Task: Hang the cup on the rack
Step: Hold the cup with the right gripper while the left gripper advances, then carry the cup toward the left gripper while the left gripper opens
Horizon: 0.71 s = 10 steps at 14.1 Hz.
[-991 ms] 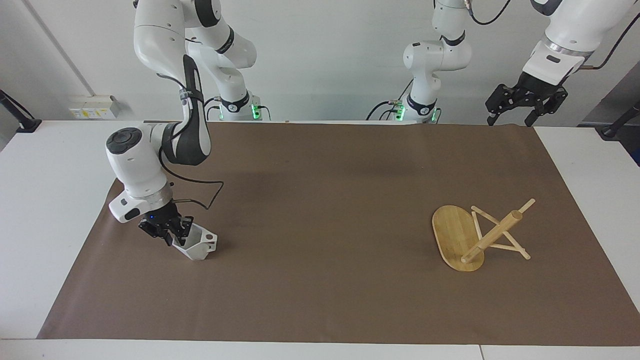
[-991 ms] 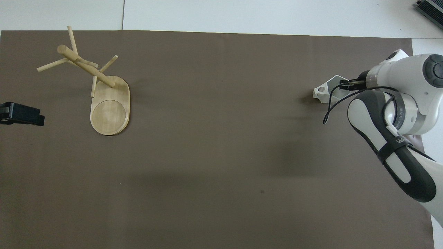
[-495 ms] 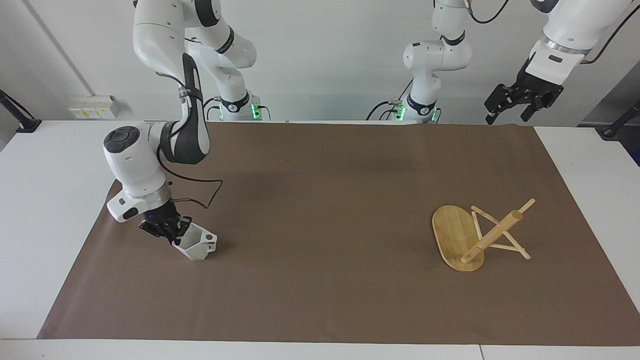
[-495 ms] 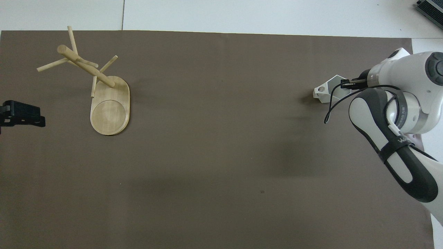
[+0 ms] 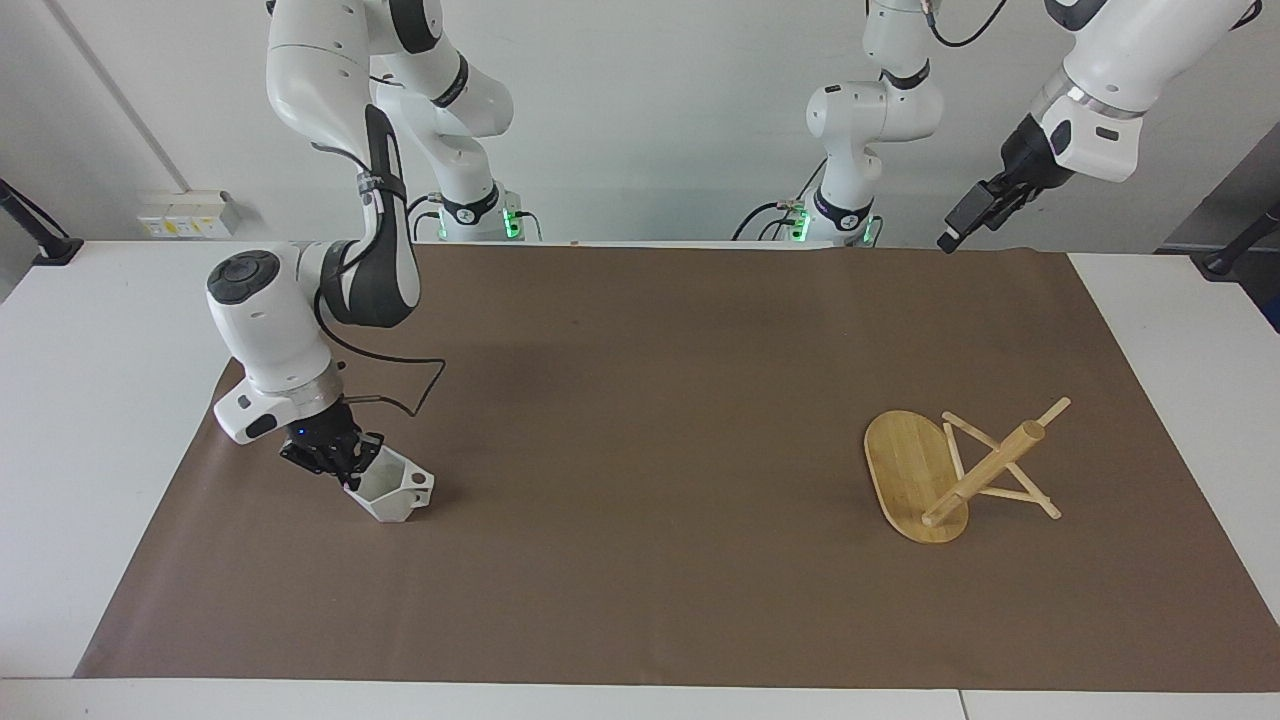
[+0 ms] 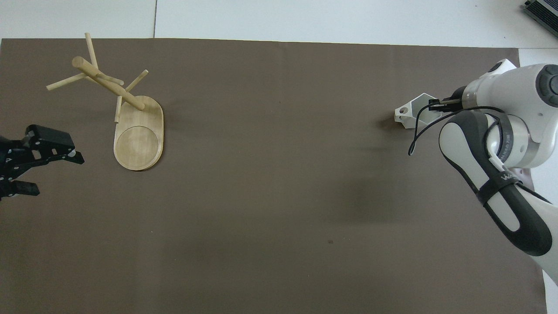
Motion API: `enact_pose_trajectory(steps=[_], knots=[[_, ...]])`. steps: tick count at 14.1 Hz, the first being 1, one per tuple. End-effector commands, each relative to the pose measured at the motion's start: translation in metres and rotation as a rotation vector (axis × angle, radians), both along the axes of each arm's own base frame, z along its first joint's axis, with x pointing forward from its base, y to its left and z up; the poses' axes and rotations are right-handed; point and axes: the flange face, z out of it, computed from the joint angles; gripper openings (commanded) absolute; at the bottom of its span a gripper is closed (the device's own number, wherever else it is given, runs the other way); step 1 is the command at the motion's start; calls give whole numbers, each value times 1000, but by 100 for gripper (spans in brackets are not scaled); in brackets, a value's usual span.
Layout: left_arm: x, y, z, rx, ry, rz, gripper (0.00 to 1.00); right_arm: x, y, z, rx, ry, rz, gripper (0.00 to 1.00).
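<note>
The white faceted cup (image 5: 392,490) lies tilted on the brown mat at the right arm's end, with its holed handle (image 6: 403,113) pointing toward the mat's middle. My right gripper (image 5: 348,468) is shut on the cup's rim wall at the side away from the handle; from overhead the right gripper (image 6: 436,106) reaches into the cup (image 6: 414,111). The bamboo rack (image 5: 940,475) stands upright at the left arm's end, its oval base (image 6: 139,135) flat on the mat and its post (image 6: 109,85) upright. My left gripper (image 6: 54,172) hangs open, high in the air beside the rack, holding nothing.
A brown mat (image 5: 640,400) covers most of the white table (image 5: 90,330). The right arm's black cable (image 6: 414,135) loops beside the cup. Both arm bases (image 5: 470,215) stand at the table's robot end.
The right gripper has closed onto the cup's rim. The left gripper has turned in the air and come in over the mat beside the rack.
</note>
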Motion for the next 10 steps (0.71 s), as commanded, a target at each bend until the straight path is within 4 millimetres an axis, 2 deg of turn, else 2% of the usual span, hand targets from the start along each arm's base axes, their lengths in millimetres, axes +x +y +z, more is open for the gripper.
enact_pose_trajectory(steps=[1,3,4,5,9,10], knots=[[-25,-18,-11,0,40,76,100,6,18,36,31,24,31,0],[-25,-22,-11,-33,52,162,100,9,34,60,151,41,-8,0],[-23,-21,-14,-53,74,248,100,9,52,71,234,31,-41,0],[-24,-23,-12,-67,79,326,100,7,79,78,307,30,-60,0],[-31,-29,-29,-180,175,692,100,-1,197,97,528,12,-153,0],[-31,-31,-34,-209,197,770,100,-5,222,103,582,0,-160,0]])
